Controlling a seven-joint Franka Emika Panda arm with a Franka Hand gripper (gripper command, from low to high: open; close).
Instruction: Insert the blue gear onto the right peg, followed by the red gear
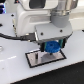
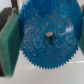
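Plate partly behind the blue gear — no red gear in view

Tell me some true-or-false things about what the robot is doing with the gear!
1. The gripper is holding the blue gear. True.
2. The gear is red. False: it is blue; no red gear shows in either view.
3. The gear is over the black-framed plate. True.
4. In the wrist view the gear has smooth edges. False: teeth run all around its rim.
5. The gripper's fingers are teal. True.
6. The gear lies far from the plate, on the white table. False: it is held at the plate.
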